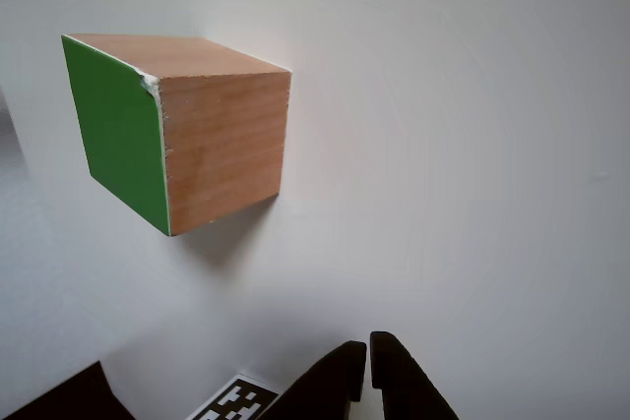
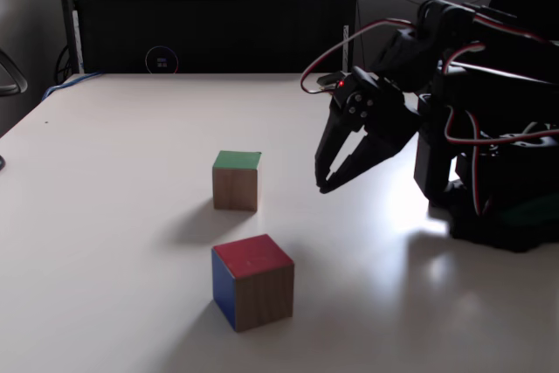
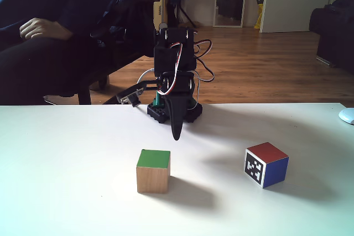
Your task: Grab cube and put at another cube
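Note:
The wooden cube (image 1: 197, 135) with its green face rests on the white table; in both fixed views the green face points up (image 2: 236, 181) (image 3: 153, 171). The marker cube (image 3: 266, 164) with a red top, a blue side and a black-and-white marker stands apart from it, nearer the camera in a fixed view (image 2: 253, 281). My gripper (image 2: 323, 188) hangs above the table, pointing down, fingers together and holding nothing. It is behind the wooden cube in a fixed view (image 3: 176, 136) and short of it in the other view (image 1: 369, 351).
The arm's base (image 3: 174, 109) stands at the table's far edge, with a seated person (image 3: 38, 29) behind it. A black cabinet (image 2: 210, 28) lines the table's back. A black-and-white marker patch (image 1: 236, 402) shows beside the fingers; what it belongs to is unclear. White table (image 2: 113, 216) surrounds both cubes.

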Robot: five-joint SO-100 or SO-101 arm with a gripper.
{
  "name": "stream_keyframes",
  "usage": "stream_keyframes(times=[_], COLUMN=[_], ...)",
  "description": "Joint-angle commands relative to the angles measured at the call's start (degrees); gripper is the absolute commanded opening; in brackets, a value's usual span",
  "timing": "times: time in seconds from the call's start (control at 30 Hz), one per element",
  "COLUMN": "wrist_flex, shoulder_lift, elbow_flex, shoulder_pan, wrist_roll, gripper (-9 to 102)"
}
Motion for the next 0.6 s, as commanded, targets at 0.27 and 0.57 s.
stream_keyframes(times=[0.27, 0.57], wrist_flex=[-0.2, -0.9], shoulder_lift=[0.4, 0.4], elbow_flex=[-0.4, -0.3], shoulder_pan=[1.1, 1.8], wrist_roll=[2.0, 2.4], gripper=[0, 11])
